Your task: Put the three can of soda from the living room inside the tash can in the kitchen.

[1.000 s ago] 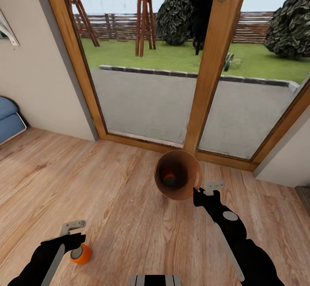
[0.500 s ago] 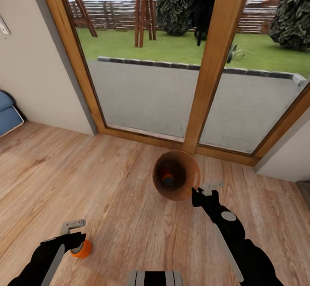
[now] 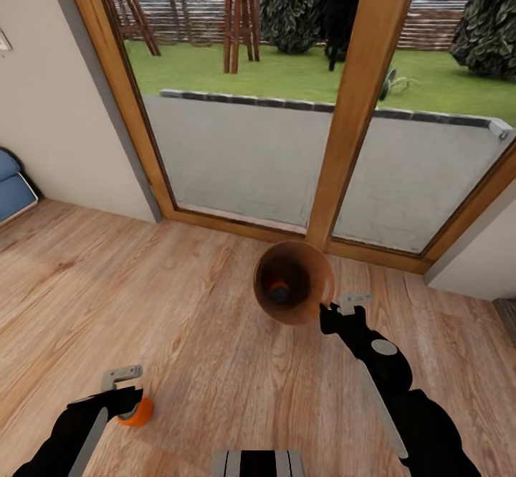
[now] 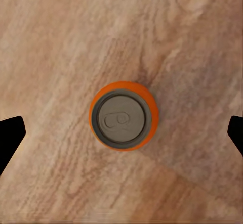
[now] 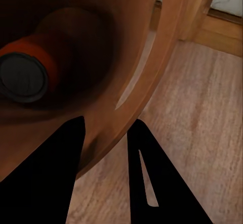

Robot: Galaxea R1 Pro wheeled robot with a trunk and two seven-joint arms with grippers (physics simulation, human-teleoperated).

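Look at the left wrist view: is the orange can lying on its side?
No, the orange can stands upright on the wood floor, its grey top facing the camera.

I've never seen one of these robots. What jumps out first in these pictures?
A brown bin held tilted by the right gripper clamped on its rim, before big glass doors, with an orange can inside. Another orange can stands upright on the wood floor, between the open left gripper's fingers.
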